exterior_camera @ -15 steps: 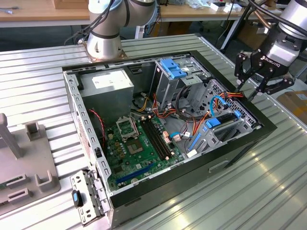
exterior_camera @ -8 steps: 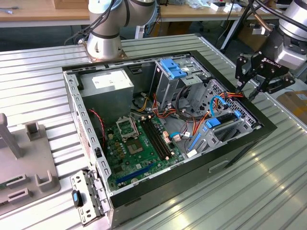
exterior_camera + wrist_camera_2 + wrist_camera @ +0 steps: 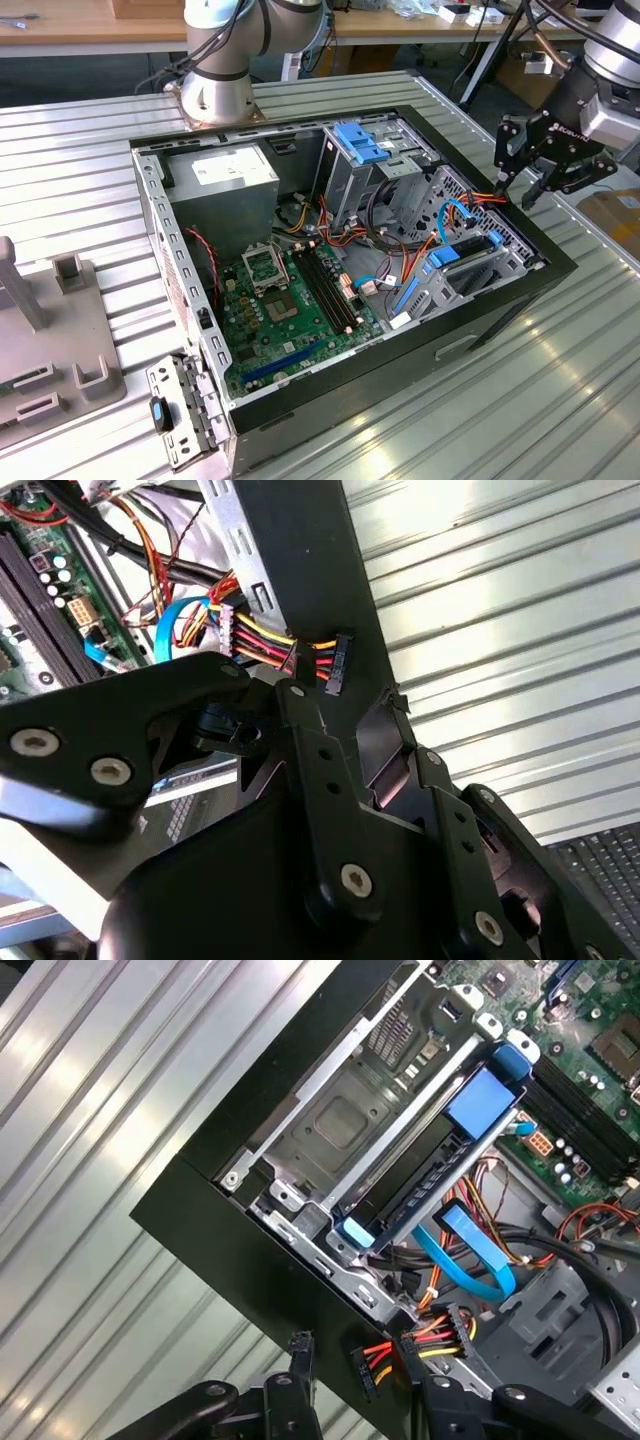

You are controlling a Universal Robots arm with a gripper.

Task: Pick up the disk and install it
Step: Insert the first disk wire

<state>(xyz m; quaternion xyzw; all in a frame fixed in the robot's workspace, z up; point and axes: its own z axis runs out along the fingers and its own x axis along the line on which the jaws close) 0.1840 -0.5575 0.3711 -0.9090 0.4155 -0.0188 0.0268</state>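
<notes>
**Exterior view: disk (image 3: 462, 265) sits in the drive cage, tool (image 3: 517, 193) open above the case rim**

The disk lies inside the metal drive cage (image 3: 340, 1130) in the part of the computer case (image 3: 300, 400) toward the exterior view's right. In the first wrist view it appears as a dark slab edged by blue rails, with a blue tab at each end. I cannot tell whether it is pushed fully home.

A blue data cable (image 3: 470, 1260) loops just beside the cage. Next to it a bundle of red, yellow and black wires ends in a black power connector (image 3: 362, 1370). That connector hangs at the case's black rim, apart from the disk.

The tool hovers over this rim, well apart from the disk's blue rails. Its two black fingers (image 3: 300, 1360) are partly open and clamp nothing. In both wrist views the power connector lies close to the fingertips; whether they touch it cannot be told.

Farther in, the green motherboard (image 3: 290, 320) covers the case floor. The grey power-supply box (image 3: 225, 180) stands in the far corner toward the exterior view's left.

The case rests on a ribbed metal table (image 3: 500, 420). A small metal bracket with a blue latch (image 3: 180, 415) lies on the table just beside the case's near corner, with a grey fixture (image 3: 60, 340) farther toward the exterior view's left.
</notes>
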